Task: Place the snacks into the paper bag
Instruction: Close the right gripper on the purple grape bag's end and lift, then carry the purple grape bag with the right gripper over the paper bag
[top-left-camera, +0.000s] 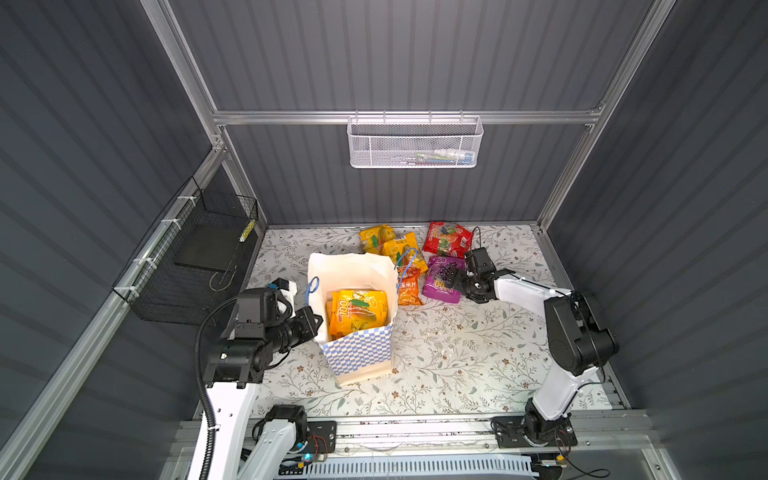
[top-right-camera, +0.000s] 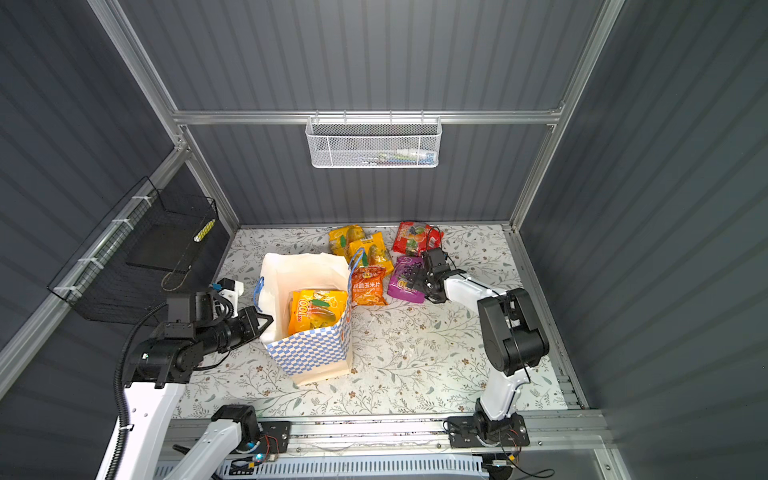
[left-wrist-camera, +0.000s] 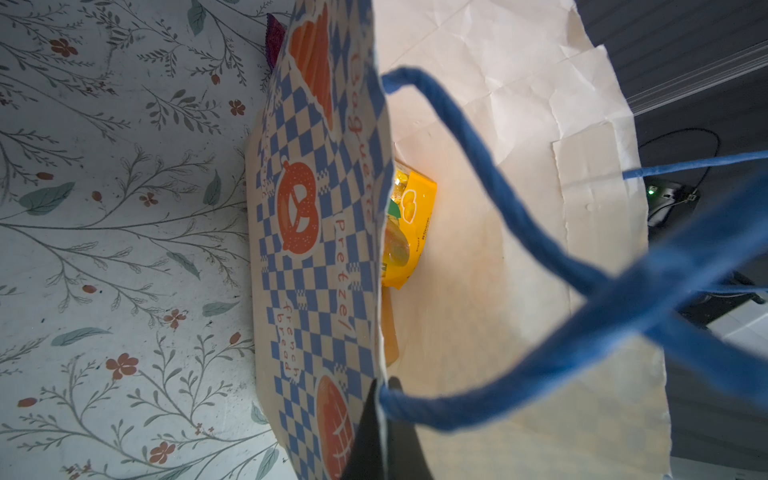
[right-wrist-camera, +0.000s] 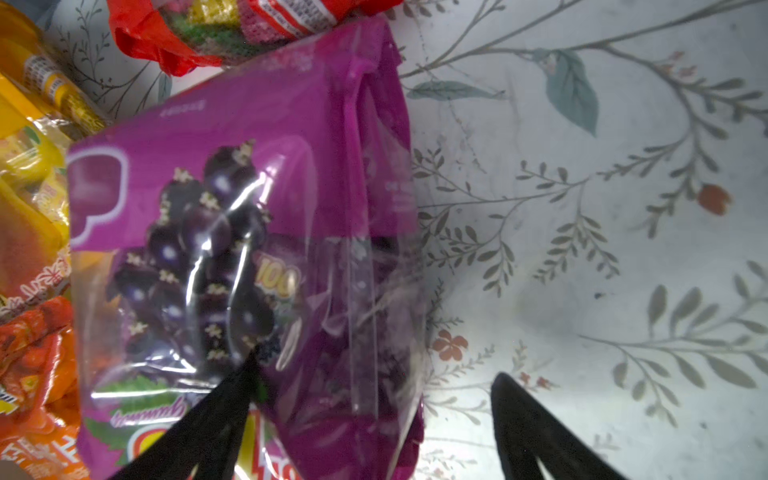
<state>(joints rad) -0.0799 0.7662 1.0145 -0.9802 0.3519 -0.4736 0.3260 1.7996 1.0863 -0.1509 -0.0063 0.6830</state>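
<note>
Closing on the purple packet (top-left-camera: 442, 278) is judged the step in hand. It lies flat on the table (top-left-camera: 478, 353) at 2 o'clock of the paper bag (top-left-camera: 357, 353), with the orange packet (top-left-camera: 409, 286) just beside it at 9 o'clock and the red packet (top-left-camera: 446, 239) near at 12. The right gripper (right-wrist-camera: 376, 365) is seen with jaws wide apart and nothing held. One finger is laid on the packet's glossy face and the other is set on bare table past its 3 o'clock edge, so that edge is straddled. For a good pick, the jaws should be closed on the side seam rather than the slippery film, low enough that both layers are caught, and the lift taken clear of the orange and red neighbours. The bag mouth is held open for the drop: the left gripper (left-wrist-camera: 380, 411) is clamped shut on the rim by the blue cord handle (left-wrist-camera: 478, 178), and one yellow packet (top-left-camera: 357, 311) is already inside. Right arm: based at 5 o'clock of the table, elbow raised, forearm stretched toward 10 o'clock, wrist pitched down. Left arm: reached in low from 7 o'clock to the bag's 9 o'clock wall. Two more yellow packets (top-left-camera: 401, 249) lie at 12 o'clock of the bag.
</note>
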